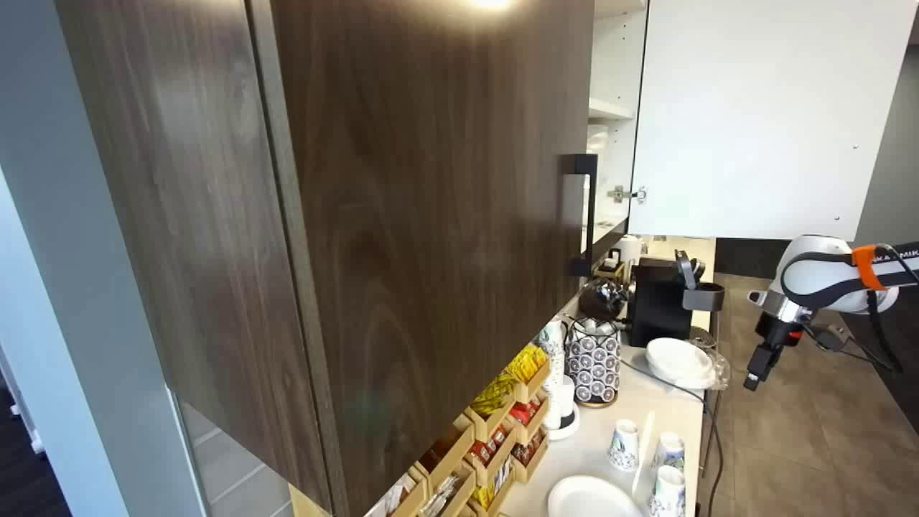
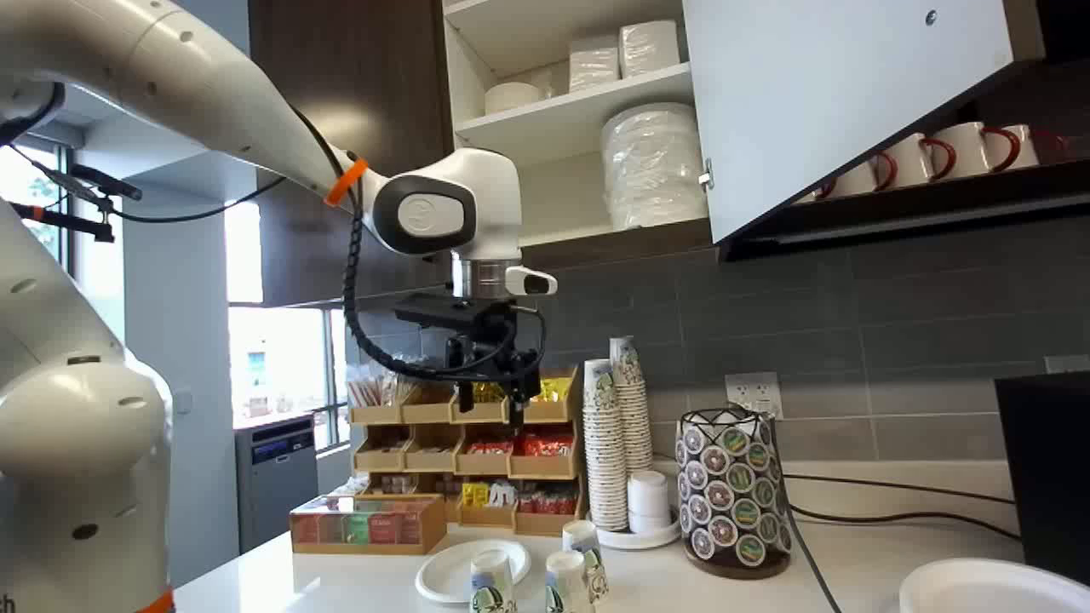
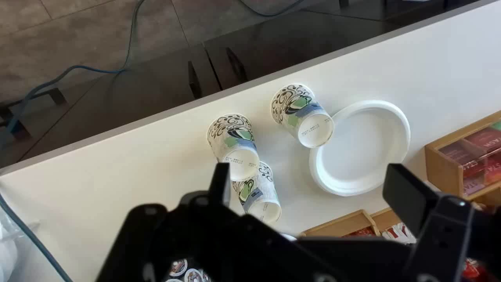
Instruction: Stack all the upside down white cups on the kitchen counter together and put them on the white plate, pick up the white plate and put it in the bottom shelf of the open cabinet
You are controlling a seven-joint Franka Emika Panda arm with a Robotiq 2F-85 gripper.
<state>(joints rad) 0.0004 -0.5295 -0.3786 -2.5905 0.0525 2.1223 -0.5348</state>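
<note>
Three cups (image 3: 233, 145) stand upside down on the white bench (image 3: 129, 168), all apart. One sits just beside the round white plate (image 3: 364, 145), which lies there too. The fingers (image 3: 409, 196) hang higher than the cups, spread wide. In an exterior view, a wrapped white stack (image 2: 654, 166) stands low inside the open cabinet (image 2: 562, 196); I can't quite tell what's in it.

We're in a kitchen, break-rm style: long white counter (image 3: 137, 186) w/ gray tile backsplash (image 2: 766, 302), coffee-pod rack (image 2: 722, 496), tall stacks of paper cups (image 2: 606, 451), wooden bins (image 2: 541, 466) of packets (image 2: 545, 444). We also see an open wall cab (image 2: 558, 191) w/ plastic-wrapped white stacks (image 2: 654, 166) inside, & red-handled mugs (image 2: 962, 149) nearby.
</note>
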